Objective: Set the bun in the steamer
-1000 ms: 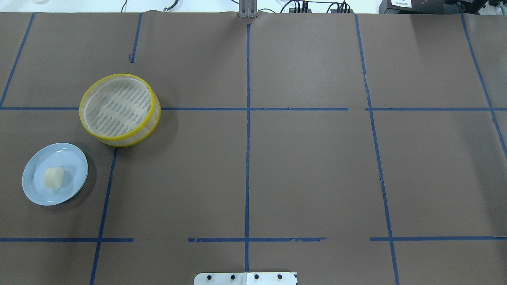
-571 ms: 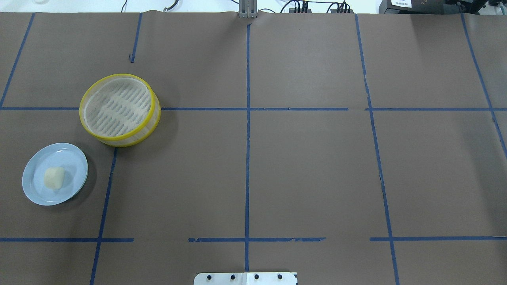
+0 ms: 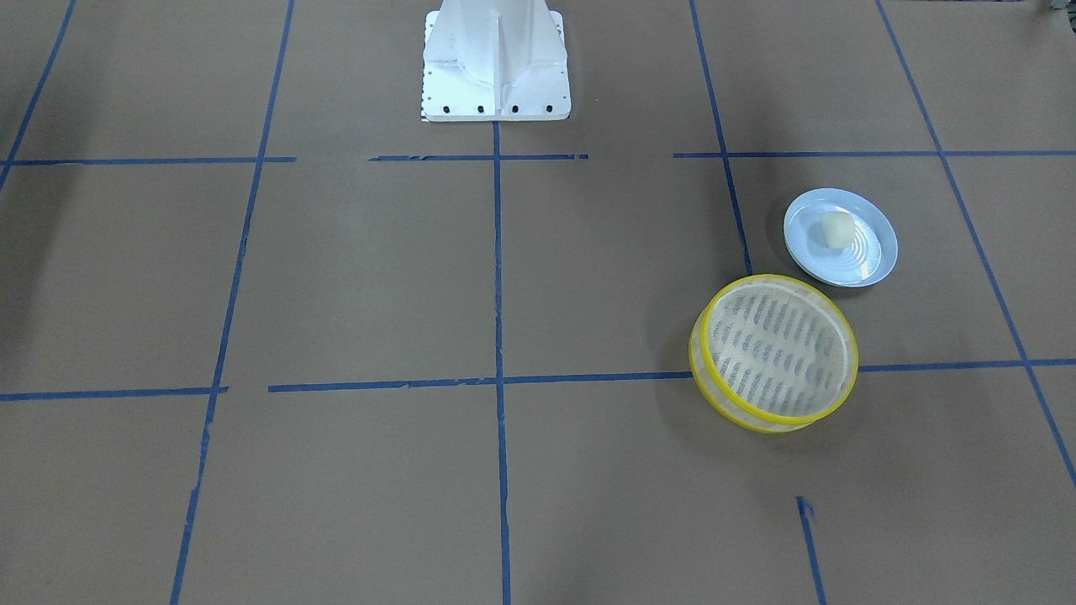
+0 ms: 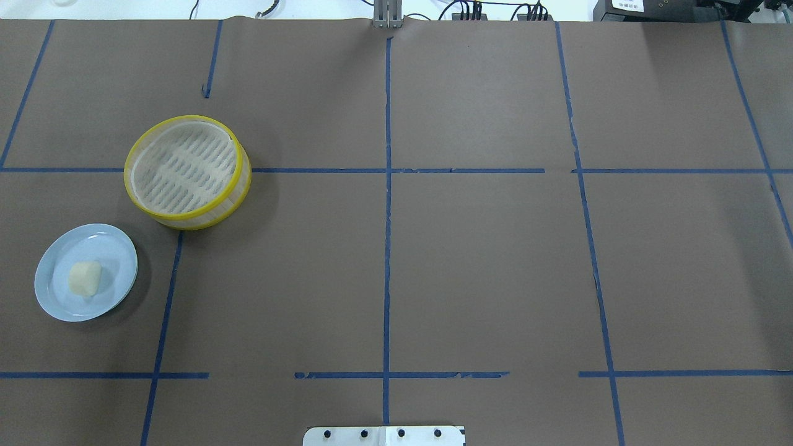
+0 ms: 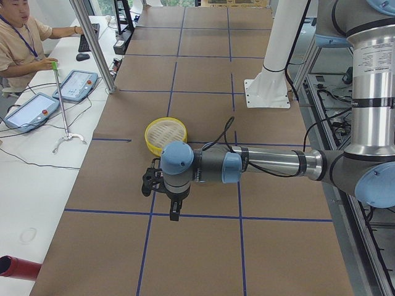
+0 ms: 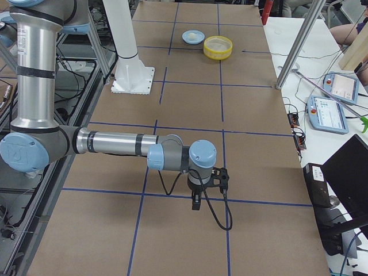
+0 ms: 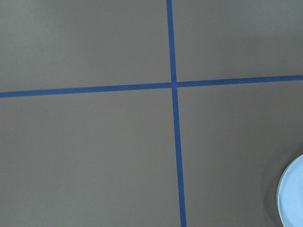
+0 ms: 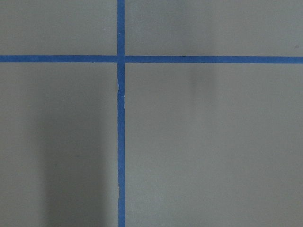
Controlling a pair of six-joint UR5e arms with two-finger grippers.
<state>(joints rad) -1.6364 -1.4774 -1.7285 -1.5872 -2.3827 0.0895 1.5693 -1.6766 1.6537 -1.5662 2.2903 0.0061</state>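
Note:
The bun [image 4: 84, 277] is a small cream-white block that lies on a pale blue plate [image 4: 121, 251] at the table's left side. It also shows in the front-facing view [image 3: 836, 228]. The steamer [image 4: 186, 170], with its yellow rims and slatted floor, stands empty just beyond the plate and also shows in the front-facing view [image 3: 773, 351]. My left gripper [image 5: 174, 211] shows only in the exterior left view, above the table near the plate. My right gripper [image 6: 196, 202] shows only in the exterior right view, far from the steamer [image 6: 218, 47]. I cannot tell whether either is open or shut.
Brown paper with a grid of blue tape covers the table. The robot's white base [image 3: 495, 59] stands at the near middle edge. The plate's rim [image 7: 293, 198] shows in the lower right corner of the left wrist view. An operator [image 5: 21, 43] sits at a side desk with tablets.

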